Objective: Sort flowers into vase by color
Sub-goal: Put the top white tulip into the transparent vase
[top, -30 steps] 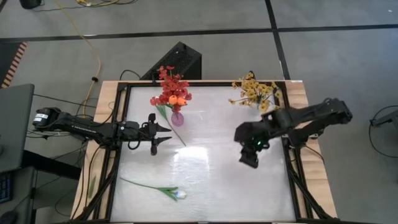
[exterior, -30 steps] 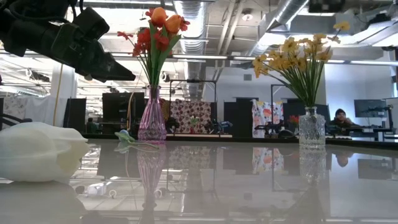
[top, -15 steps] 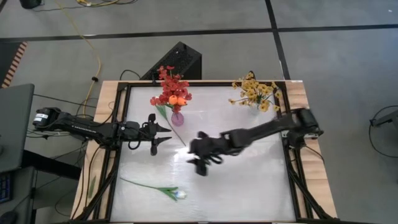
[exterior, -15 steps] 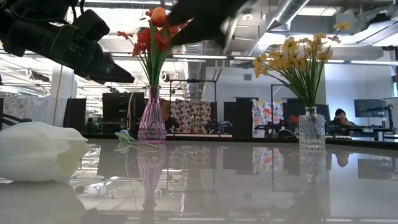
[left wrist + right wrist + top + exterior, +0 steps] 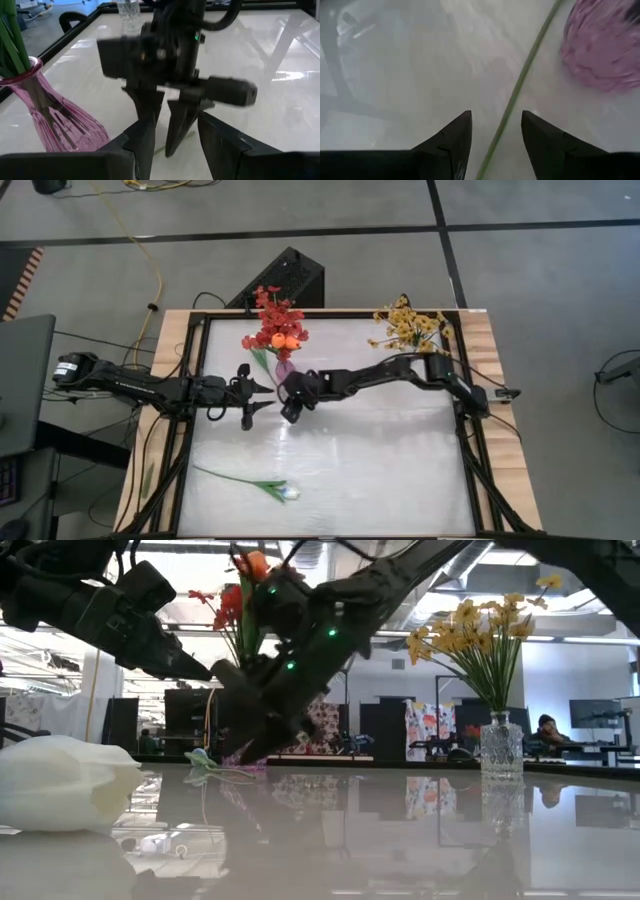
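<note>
The right hand [image 5: 291,408] is held low over the surface [image 5: 400,470], its fingers apart on both sides of a green stem [image 5: 517,95] lying beside the pink vase [image 5: 286,370], probably to grasp it. The left hand [image 5: 262,394] waits open nearby.

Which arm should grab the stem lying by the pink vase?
Right: the right gripper is open astride that green stem beside the pink vase; the left gripper hovers just beside it.
</note>
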